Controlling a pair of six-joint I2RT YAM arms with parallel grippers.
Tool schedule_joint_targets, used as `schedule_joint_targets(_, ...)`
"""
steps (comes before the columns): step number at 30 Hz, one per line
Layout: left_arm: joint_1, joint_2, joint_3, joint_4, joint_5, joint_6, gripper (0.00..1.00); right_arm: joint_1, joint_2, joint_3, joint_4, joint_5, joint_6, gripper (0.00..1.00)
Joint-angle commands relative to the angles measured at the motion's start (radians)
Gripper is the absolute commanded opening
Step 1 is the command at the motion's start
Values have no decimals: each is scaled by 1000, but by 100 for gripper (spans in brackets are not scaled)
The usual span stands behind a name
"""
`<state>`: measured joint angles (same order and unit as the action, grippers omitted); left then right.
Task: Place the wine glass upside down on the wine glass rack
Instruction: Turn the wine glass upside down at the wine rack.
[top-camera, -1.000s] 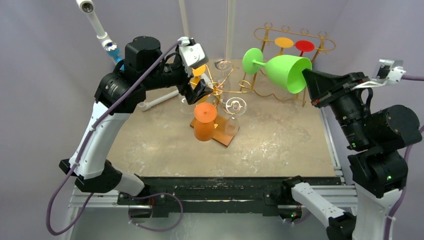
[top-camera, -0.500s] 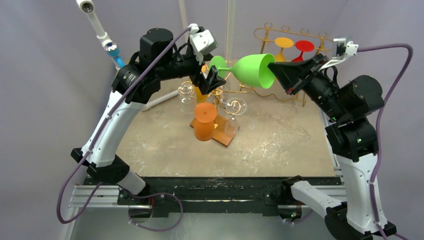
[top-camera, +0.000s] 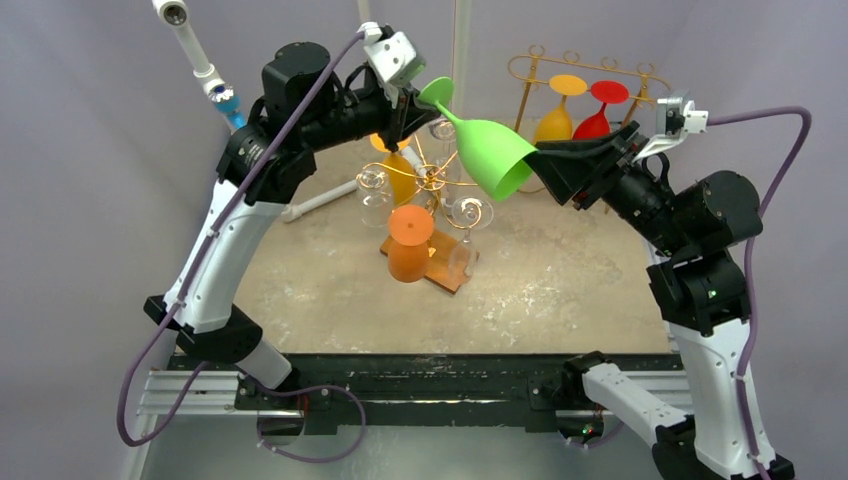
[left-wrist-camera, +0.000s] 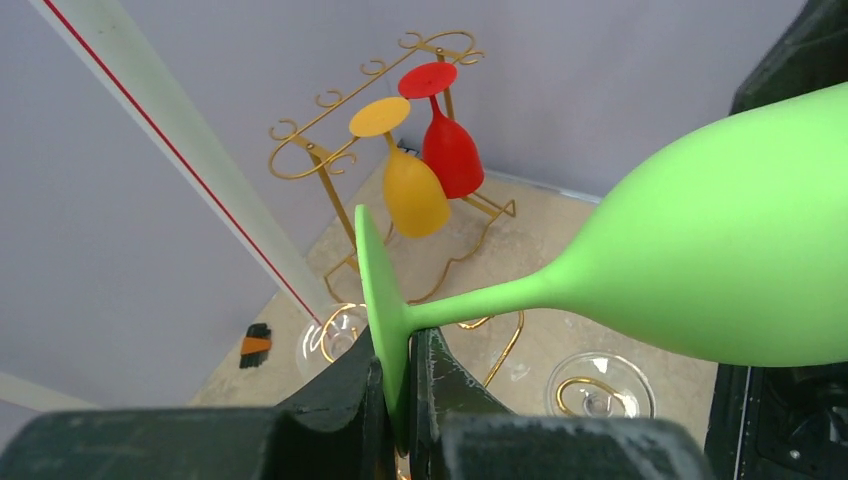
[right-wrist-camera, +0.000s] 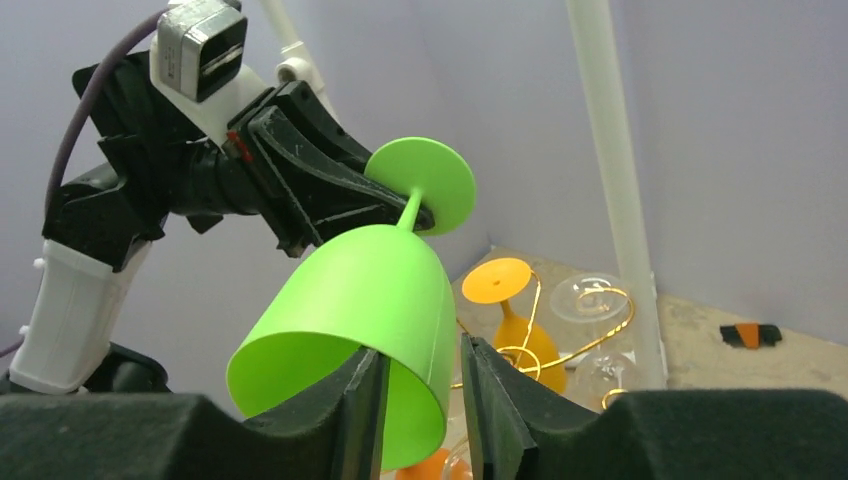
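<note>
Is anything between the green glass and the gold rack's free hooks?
Nothing visible: the way from the green glass to the free hooks of the gold rack, left of the yellow glass, looks clear. Only the right pincer sits astride the green rim.

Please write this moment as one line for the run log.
phase: mid-air handover | green wine glass: tilted, above table | left gripper: shut on its foot | right gripper: open around bowl rim
</note>
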<state>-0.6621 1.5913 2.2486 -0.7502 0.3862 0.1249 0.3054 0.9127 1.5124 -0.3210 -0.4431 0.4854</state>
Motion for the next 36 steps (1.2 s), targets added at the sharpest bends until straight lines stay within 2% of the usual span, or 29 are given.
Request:
schedule_joint_targets(1,-10,-47,20,-35,-41,78,0,0,-5,13,61,-42,17,53)
schedule_joint_targets(3,-10,-81,-3,-18,-57,147,0,1,-13,31,13,-57,-7,89)
schedule_joint_targets(4,-10,-102,-15,-6,-64,189,0,1,-20,39,-1,-62,-22,98)
schedule_joint_targets(6,-10,-153,-71,34,-83,277,0,0,-35,47,-64,-62,-40,99)
schedule_joint_targets(9,-10,-237,-170,118,-81,412,0,1,-65,12,-46,-116,-9,99)
schedule_joint_targets(14,-11,-336,-311,219,-11,643,0,1,15,93,-21,-249,9,99)
schedule_joint_targets(17,-11,-353,-325,271,14,657,0,1,58,61,95,-353,107,99)
schedule_joint_targets(21,-11,-347,-320,329,66,682,0,41,74,-1,245,-384,165,99)
schedule_joint_targets(23,-11,-335,-318,350,90,704,0,105,109,31,213,-361,143,99)
schedule_joint_targets(25,-11,-321,-311,378,121,708,0,179,160,101,112,-301,69,99)
schedule_joint_targets(27,-11,-318,-318,398,168,728,0,209,209,145,59,-296,55,99)
schedule_joint_targets(32,-11,-323,-350,439,255,791,0,231,239,128,118,-354,80,99)
schedule_joint_targets(36,-11,-324,-359,430,296,876,0,262,282,135,84,-419,62,99)
